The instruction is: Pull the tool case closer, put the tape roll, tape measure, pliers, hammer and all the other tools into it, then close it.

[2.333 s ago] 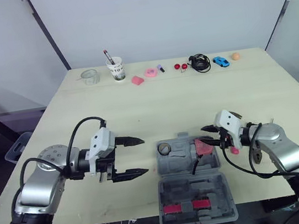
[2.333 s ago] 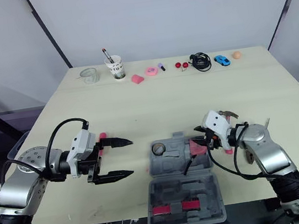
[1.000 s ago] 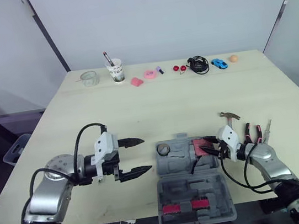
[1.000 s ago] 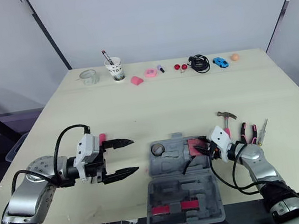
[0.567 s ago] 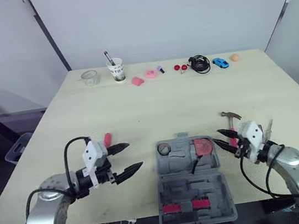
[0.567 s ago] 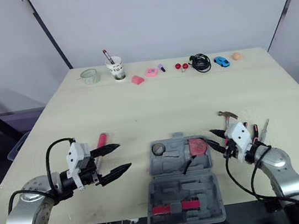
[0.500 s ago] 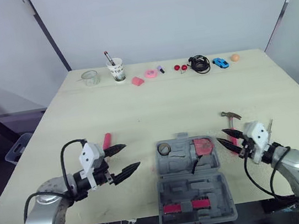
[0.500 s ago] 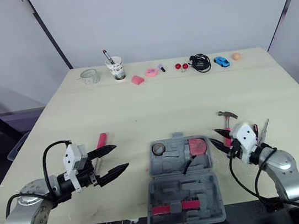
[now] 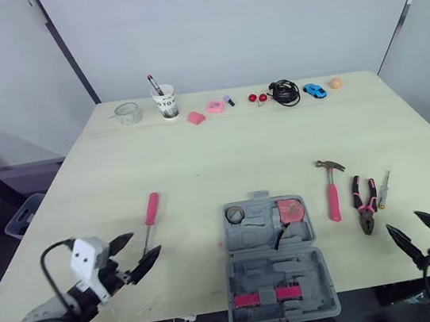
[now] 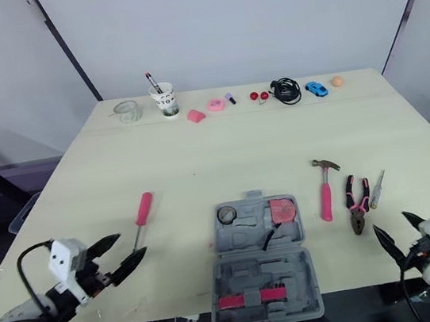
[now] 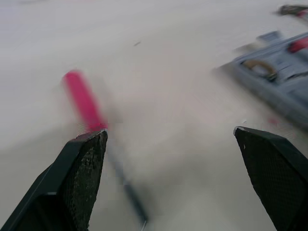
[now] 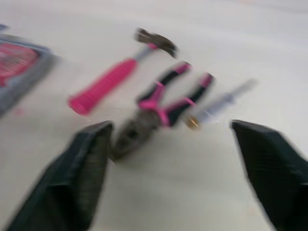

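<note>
Tool case (image 9: 251,237) lies open at the middle of the counter's (image 9: 237,150) near edge. Tape roll (image 9: 234,215) and tape measure (image 9: 290,210) sit in its far half.

Not yet in: hammer (image 9: 332,193), pliers (image 9: 364,204) and slim tester screwdriver (image 9: 383,189), in a row between the case and the right edge; pink screwdriver (image 9: 151,216) toward the left edge. All 4 have their long axes running roughly near edge to far edge.

Right hand (image 9: 402,223): near-right corner, 2 fingers spread wide, holding nothing. Left hand (image 9: 143,245): near-left corner, also spread, empty.

Key relation: the pliers lie just beyond the right hand toward the far edge, head end nearest it, with the hammer between pliers and case. Judgement: the right arm is nearer for those 3 tools, the left for the pink screwdriver, whose blade points back at the left hand.
</note>
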You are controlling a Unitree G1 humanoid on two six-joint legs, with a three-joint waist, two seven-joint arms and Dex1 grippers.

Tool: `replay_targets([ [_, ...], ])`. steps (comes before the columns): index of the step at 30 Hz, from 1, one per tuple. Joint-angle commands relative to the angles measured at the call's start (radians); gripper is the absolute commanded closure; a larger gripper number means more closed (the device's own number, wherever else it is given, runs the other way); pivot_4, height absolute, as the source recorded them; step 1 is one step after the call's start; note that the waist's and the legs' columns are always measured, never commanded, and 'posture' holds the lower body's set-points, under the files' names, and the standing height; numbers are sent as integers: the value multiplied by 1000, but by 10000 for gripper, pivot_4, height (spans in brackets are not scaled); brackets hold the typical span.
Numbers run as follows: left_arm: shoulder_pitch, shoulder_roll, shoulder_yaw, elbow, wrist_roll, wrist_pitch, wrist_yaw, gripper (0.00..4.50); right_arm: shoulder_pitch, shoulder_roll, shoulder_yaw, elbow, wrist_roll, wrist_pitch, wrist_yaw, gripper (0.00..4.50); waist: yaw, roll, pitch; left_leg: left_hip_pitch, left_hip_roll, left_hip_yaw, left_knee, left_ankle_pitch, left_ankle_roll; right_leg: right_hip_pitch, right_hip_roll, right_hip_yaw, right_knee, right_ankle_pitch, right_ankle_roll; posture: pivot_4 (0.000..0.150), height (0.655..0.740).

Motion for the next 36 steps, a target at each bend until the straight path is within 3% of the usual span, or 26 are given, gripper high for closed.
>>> replay_targets([
  [1, 33, -8, 49, 36, 9, -50, 9, 0, 54, 8, -43, -7, 25, -47, 22, 130, 1, 0, 0, 0, 0, 0, 0, 0, 0, 0, 0, 0, 0, 0, 0, 1500, 7400],
  [11, 124, -26, 78, 35, 2, -93, -2, 0, 106, 26, -51, 101, 53, -119, 96, 130, 1, -1, -1, -1, 0, 0, -1, -1, -1, -1, -11, -1, -4, 0, 0, 1500, 7400],
  [15, 106, 1, 40, -33, -2, -102, -56, 0, 68, 36, 11, -5, 28, -55, 31, 130, 1, 0, -1, -2, 0, 0, -2, -3, -4, -2, -18, -4, -4, 0, -1, 1500, 7400],
  [24, -60, 73, -98, -68, 56, -147, -170, 0, -74, 88, 155, -191, -40, 174, -190, 130, 4, 0, -2, -4, -1, -1, -3, 0, -1, -2, -24, -19, -5, 1, -2, 1500, 7400],
  [36, -293, 135, -280, -139, 20, -105, -366, 0, -233, 179, 207, -62, -197, 300, -454, 130, 2, 2, -1, -4, -3, -1, -3, 0, 0, -1, -16, -19, -5, 1, -1, 1500, 7400],
])
